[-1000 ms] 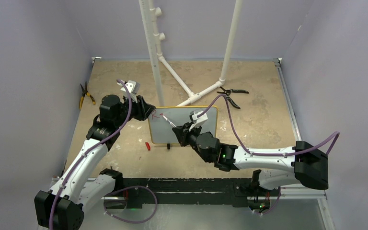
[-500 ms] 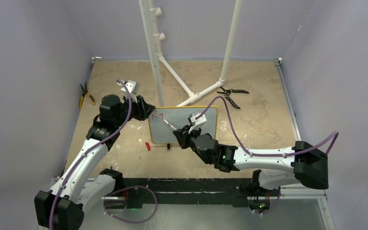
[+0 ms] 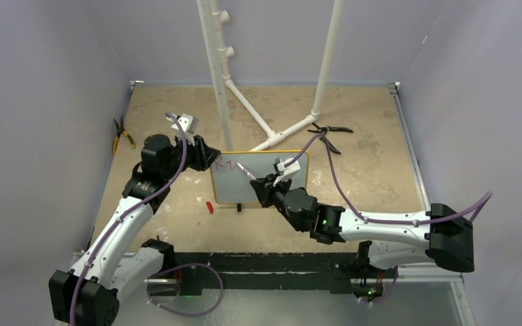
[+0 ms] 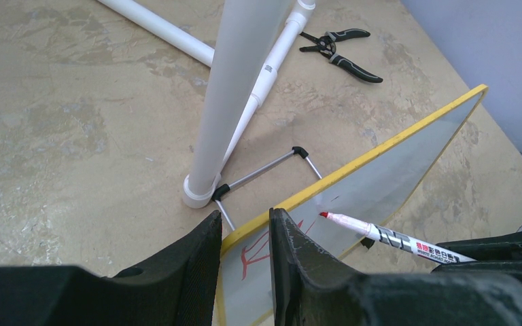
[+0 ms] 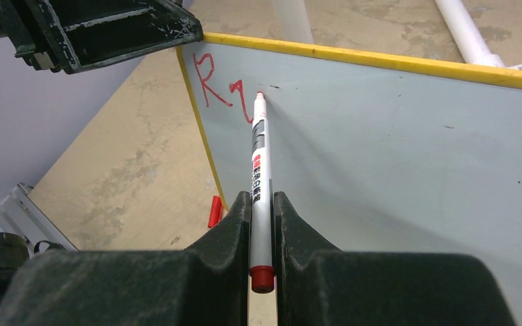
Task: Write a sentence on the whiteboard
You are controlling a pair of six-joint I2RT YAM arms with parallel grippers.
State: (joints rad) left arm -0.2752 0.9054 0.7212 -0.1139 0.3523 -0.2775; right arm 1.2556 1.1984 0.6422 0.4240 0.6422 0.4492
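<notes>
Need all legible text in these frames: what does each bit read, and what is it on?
"R" plus one unfinished stroke: the sentence in red script, at the top left of the whiteboard.
Red and black print on the marker barrel: too small to read.
Dark print on the white pipe: too small to read.
Nothing else legible.

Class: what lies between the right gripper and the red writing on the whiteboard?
Only the marker, held in the right gripper, tip at the red writing on the whiteboard; shown in the right wrist view.
</notes>
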